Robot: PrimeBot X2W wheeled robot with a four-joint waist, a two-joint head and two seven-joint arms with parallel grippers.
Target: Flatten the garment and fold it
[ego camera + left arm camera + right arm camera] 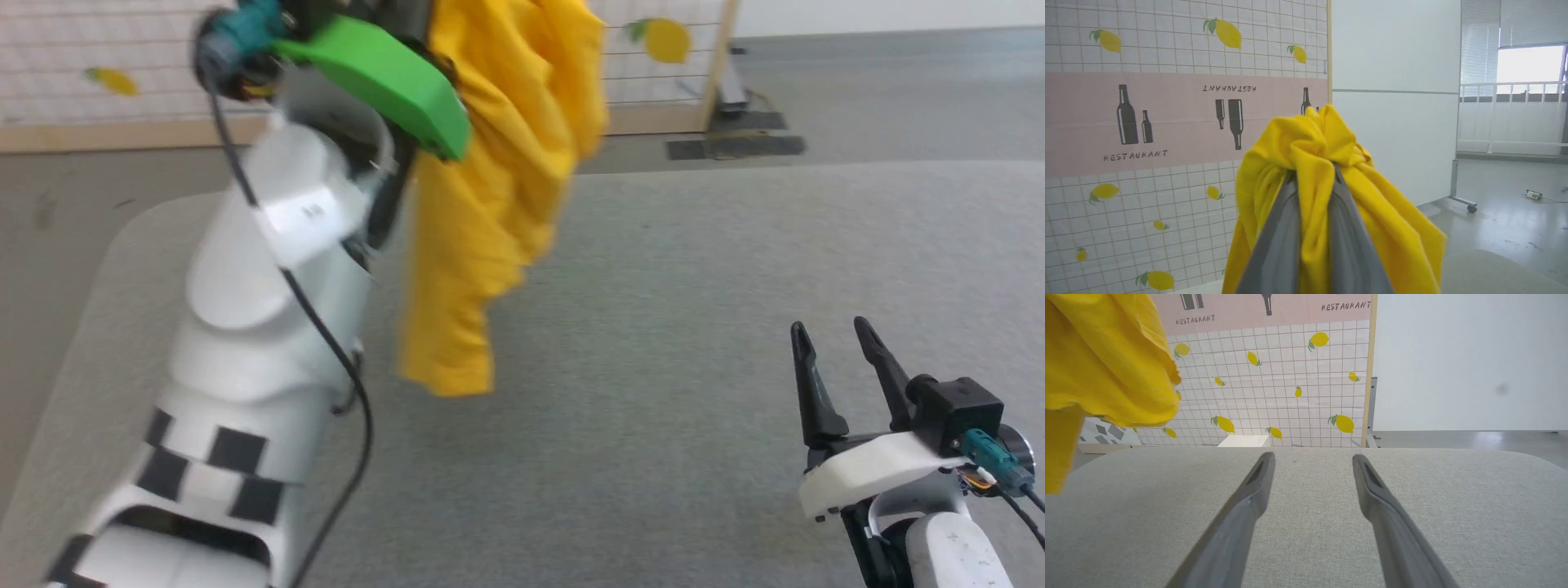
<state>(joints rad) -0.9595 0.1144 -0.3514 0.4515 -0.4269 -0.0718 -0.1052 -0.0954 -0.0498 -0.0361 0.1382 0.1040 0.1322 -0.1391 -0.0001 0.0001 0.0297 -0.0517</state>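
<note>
garment [498,204] over the table [694,269], left of the right pincer [830,325]

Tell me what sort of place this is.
Probably a test room staged as a set, not a real restaurant: a printed lemon-and-RESTAURANT backdrop panel, a white partition on casters, and a grey fabric-covered table.

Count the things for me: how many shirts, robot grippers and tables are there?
Shirts: 1, the yellow garment, held up off the table.
Grippers: 2, the left gripper shut on the garment, the right gripper open.
Tables: 1, the grey table.
Total: 4.
</note>
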